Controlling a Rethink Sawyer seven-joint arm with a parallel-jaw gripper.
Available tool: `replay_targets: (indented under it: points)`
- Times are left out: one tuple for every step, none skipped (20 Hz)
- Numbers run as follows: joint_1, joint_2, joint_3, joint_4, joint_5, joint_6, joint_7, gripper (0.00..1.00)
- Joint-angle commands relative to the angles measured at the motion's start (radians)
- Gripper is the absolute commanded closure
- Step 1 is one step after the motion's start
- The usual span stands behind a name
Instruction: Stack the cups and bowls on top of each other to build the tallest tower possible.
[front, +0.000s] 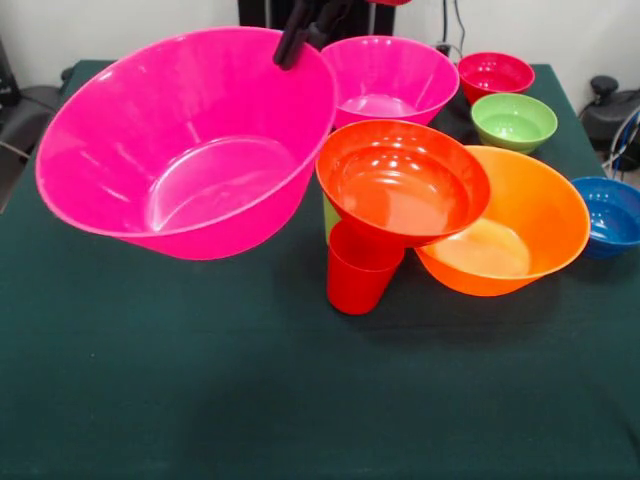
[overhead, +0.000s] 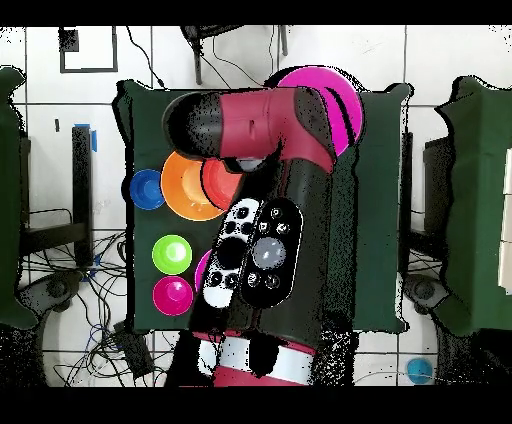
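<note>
The end effector (front: 300, 40) pinches the tilted big glossy pink plastic bowl (front: 190, 150) by its far rim alone, a hold that looks liable to slip.

My front camera faces the robot low across the table (front: 180, 400); my overhead looks straight down, sharing that table.

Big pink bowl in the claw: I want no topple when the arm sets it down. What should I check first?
1. Grip: claw holds the big pink glossy plastic bowl by its far rim, lifted and tilted: ok.
2. Base: big orange plastic bowl sits upright: ok.
3. Base free: medium red-orange plastic bowl leans tilted over its rim: not ok.
4. Red tapered plastic cup beneath that bowl stands upright: ok.
5. Whether the cup alone carries it: cannot tell.
</note>
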Motion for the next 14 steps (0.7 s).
replay_targets:
  points:
    - [0.049,0.021,0.007,-0.052,-0.015,0.059,0.219,1.0]
    - [0.058,0.021,0.001,-0.056,-0.013,0.066,0.225,1.0]
    - [0.066,0.025,-0.004,-0.063,-0.012,0.072,0.231,1.0]
    - [0.072,0.029,-0.009,-0.068,-0.012,0.076,0.238,1.0]
    - [0.079,0.032,-0.014,-0.073,-0.012,0.078,0.244,1.0]
    - [0.085,0.033,-0.018,-0.075,-0.013,0.077,0.25,1.0]
    - [0.091,0.034,-0.021,-0.078,-0.012,0.08,0.254,1.0]
    - [0.096,0.035,-0.025,-0.082,-0.011,0.083,0.258,1.0]
    - [0.102,0.034,-0.029,-0.085,-0.011,0.088,0.26,1.0]
    - [0.107,0.035,-0.032,-0.09,-0.01,0.095,0.261,1.0]
    - [0.112,0.035,-0.035,-0.093,-0.009,0.1,0.265,1.0]
    - [0.115,0.039,-0.037,-0.101,-0.008,0.107,0.267,1.0]
    - [0.119,0.042,-0.038,-0.105,-0.006,0.113,0.272,1.0]
    - [0.123,0.046,-0.038,-0.111,-0.003,0.122,0.278,1.0]
